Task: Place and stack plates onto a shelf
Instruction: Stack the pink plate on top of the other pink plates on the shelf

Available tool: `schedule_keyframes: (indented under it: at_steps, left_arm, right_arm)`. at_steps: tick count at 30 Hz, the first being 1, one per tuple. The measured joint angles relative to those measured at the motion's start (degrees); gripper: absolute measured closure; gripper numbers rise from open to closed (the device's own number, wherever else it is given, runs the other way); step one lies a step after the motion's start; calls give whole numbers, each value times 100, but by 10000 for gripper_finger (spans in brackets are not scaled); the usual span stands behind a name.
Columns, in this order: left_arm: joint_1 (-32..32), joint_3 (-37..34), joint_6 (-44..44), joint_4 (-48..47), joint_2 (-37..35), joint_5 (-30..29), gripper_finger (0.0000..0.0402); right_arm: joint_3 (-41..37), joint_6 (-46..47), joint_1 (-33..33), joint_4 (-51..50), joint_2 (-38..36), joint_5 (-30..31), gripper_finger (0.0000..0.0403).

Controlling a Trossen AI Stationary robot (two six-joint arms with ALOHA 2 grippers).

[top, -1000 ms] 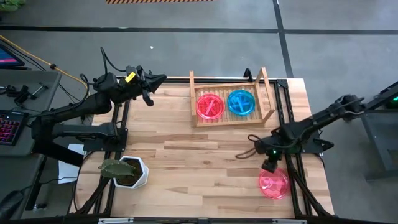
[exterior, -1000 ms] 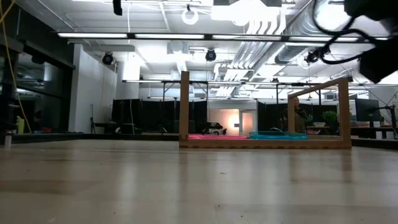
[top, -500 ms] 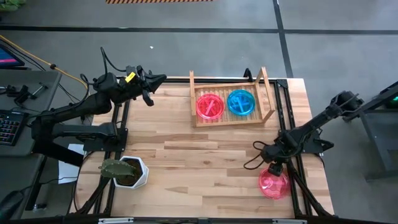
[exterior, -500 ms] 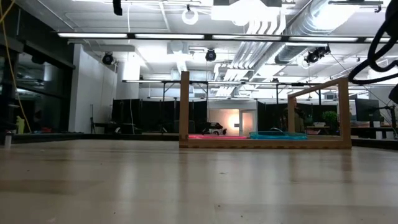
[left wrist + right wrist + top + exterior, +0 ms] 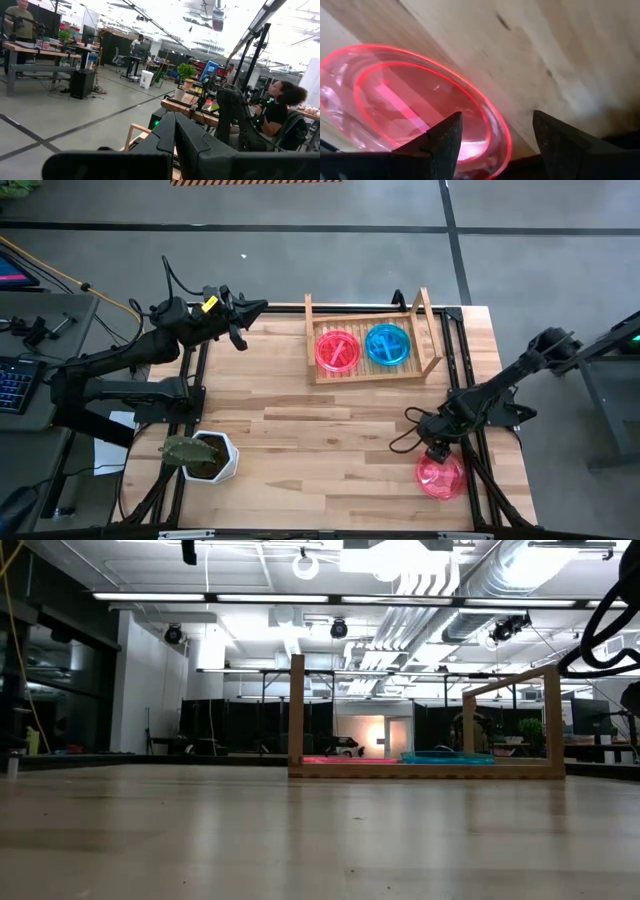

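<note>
The wooden shelf (image 5: 372,372) stands at the table's far side, right of the middle. One pink plate (image 5: 338,350) and one teal-blue plate (image 5: 388,344) lie flat side by side on its slats. In the low view they show as thin strips, the pink plate (image 5: 345,759) and the blue plate (image 5: 447,756). Another pink plate (image 5: 441,477) lies flat near the table's near right corner. My right gripper (image 5: 436,450) hangs open just over its far rim. My left gripper (image 5: 250,308) waits shut, off the table's far left corner. My right gripper (image 5: 497,145) comes down from above at the pink plate's rim (image 5: 492,120). One finger (image 5: 442,142) stands over the plate's inside and the other finger (image 5: 557,142) over bare wood outside it. Whether either finger touches the plate I cannot tell.
A white hexagonal plant pot (image 5: 212,457) stands near the table's near left corner. Bare wood lies between the pot, the shelf and the loose pink plate. The shelf's raised rails (image 5: 297,715) stand up on both sides. A desk with a keyboard is left of the table.
My right arm has sunk lower, leaving the low view's upper right. Its gripper has edged a little toward the table's near right, onto the loose pink plate's far rim. The plate has stayed where it was.
</note>
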Motion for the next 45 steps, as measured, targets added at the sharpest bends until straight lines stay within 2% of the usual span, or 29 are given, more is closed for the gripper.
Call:
schedule_keyframes:
  at_steps: [8, 11, 14, 19, 21, 24, 27, 35, 45]
  left_arm:
    - [0, 0, 2, -2, 0, 0, 401]
    - [0, 0, 2, -4, 0, 0, 401]
    - [-1, 0, 2, -4, 0, 0, 401]
    - [0, 2, 4, -4, 0, 0, 401]
    - [-1, 2, 59, -9, 0, 0, 401]
    - [7, 2, 368, -42, -40, 1, 401]
    - [62, 4, 619, -20, -196, 1, 401]
    - [293, 4, 803, -16, -825, -33, 401]
    - [361, 4, 802, -362, -1086, -46, 401]
  right_arm:
    - [28, 350, -9, 266, 500, -128, 179]
    - [23, 434, -9, 261, 524, -184, 198]
    - [17, 525, -7, 184, 524, -217, 242]
    - [7, 742, 0, -30, 531, -315, 367]
    - [2, 757, 0, -29, 531, -361, 392]
    - [0, 767, -2, -22, 519, -422, 385]
    - [-7, 767, 0, 32, 418, -493, 399]
    - [-9, 821, -17, 574, -132, -438, 403]
    - [-4, 759, -266, 2462, -594, -146, 403]
